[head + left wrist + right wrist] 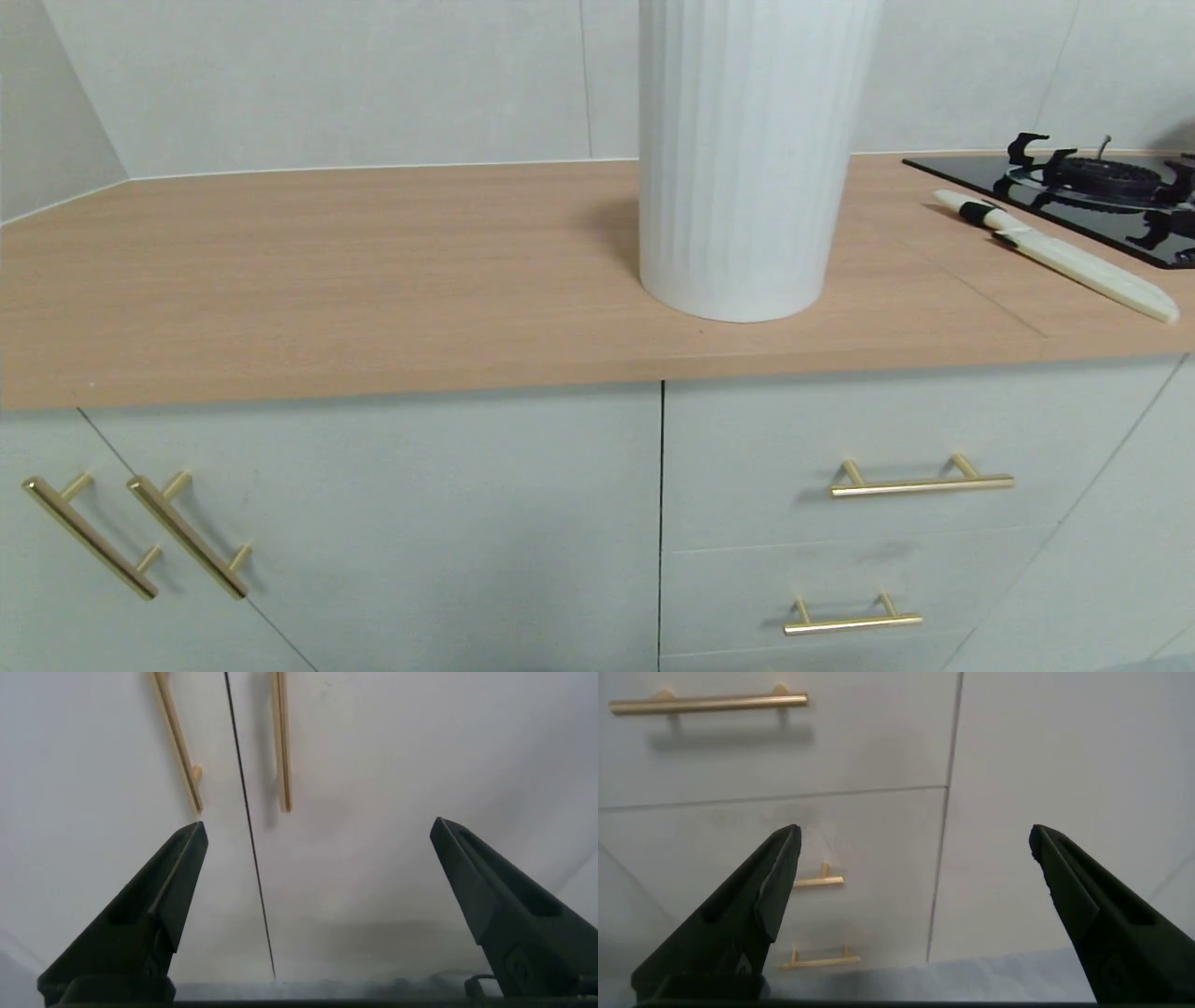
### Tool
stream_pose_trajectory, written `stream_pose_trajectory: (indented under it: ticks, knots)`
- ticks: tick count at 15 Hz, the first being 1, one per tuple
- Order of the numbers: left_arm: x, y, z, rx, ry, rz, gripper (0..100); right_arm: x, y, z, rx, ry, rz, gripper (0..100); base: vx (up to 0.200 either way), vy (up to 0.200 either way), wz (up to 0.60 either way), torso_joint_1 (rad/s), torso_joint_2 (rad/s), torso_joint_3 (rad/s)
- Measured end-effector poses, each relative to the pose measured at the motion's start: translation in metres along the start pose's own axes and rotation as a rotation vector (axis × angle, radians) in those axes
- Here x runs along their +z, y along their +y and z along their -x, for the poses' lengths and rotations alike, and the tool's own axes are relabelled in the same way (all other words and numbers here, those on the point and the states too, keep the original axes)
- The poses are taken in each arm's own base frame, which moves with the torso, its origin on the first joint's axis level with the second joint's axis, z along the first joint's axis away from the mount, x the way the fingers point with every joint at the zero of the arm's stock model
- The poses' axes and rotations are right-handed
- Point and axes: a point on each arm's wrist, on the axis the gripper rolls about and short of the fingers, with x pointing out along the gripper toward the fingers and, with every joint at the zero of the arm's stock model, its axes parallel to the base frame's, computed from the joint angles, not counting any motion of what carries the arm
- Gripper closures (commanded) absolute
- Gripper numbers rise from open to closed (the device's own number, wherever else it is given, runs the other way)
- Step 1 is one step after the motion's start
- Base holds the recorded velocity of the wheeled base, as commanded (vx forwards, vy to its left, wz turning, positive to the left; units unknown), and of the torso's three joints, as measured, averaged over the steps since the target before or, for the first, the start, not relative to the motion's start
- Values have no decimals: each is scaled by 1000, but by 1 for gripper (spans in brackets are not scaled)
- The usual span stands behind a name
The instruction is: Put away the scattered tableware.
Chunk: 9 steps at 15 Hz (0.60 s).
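A pale cream knife (pixel 1055 254) with a black band on its handle lies on the wooden counter (pixel 327 280) at the right, beside the hob. A tall white ribbed container (pixel 747 159) stands on the counter just right of centre. My left gripper (pixel 318 831) is open in front of the grey cabinet doors with two gold handles (pixel 280 742). My right gripper (pixel 915 840) is open too, facing the grey drawer fronts and their gold handles (pixel 710 704). Neither holds anything.
A black glass hob (pixel 1074 201) with a burner grate sits at the counter's far right. Below the counter are two cabinet doors with gold handles (pixel 140 537) on the left and drawers with gold handles (pixel 920 483) on the right.
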Motion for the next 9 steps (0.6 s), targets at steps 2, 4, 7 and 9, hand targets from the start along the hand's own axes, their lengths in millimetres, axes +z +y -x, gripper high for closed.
stream_pose_trajectory:
  ticks: [2,4,7,9]
  knots:
    - [0,0,0,1,-2,0,0,0,0,0,0,0,0,0,-100,-200,0,-5,5,5]
    - [0,0,0,0,0,0,0,0,0,0,-1,0,0,0,0,0,0,0,0,0]
    - [0,0,0,0,0,0,0,0,0,0,-1,0,0,0,0,0,0,0,0,0]
    - [0,0,0,1,-1,1,0,0,0,0,-1,0,0,0,100,0,0,1,4,1]
